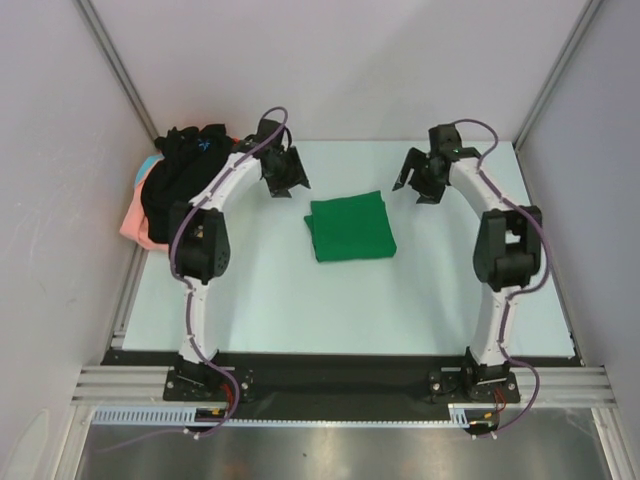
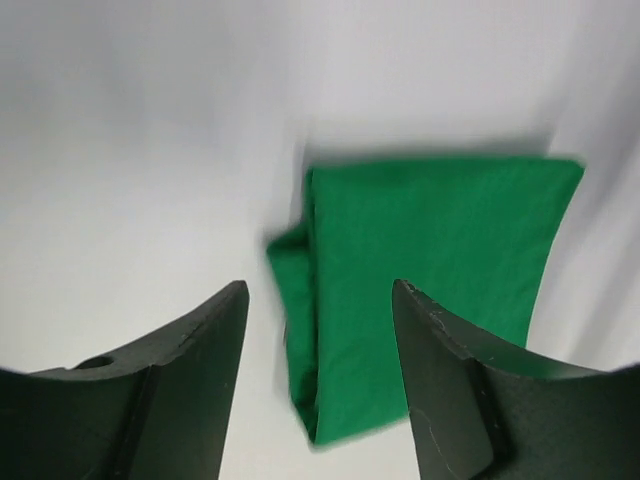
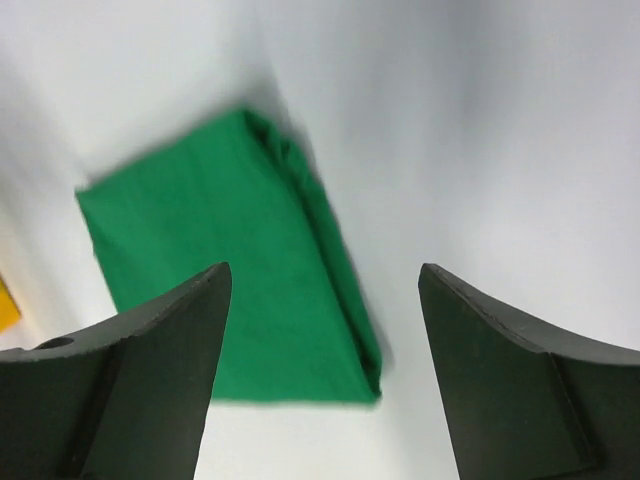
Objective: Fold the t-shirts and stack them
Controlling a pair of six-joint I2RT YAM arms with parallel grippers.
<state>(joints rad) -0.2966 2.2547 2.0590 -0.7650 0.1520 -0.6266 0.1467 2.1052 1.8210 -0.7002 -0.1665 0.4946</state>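
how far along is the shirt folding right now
Done: the plain bright green cloth t-shirt lies folded into a rectangle mid-table. In hand: nothing; the left pincer and right pincer are open and empty either side of it. Left: the crumpled black t-shirt and salmon-pink shirt heaped at the far-left corner need folding and stacking.

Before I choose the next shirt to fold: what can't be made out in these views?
- Pile, top view: the black t-shirt and left arm cover it, so the shirts underneath cannot be counted.
- Green t-shirt, left wrist view: near corner blurred; inner folds hidden.
- Yellow sliver, right wrist view: cut off by the left edge, unidentifiable.
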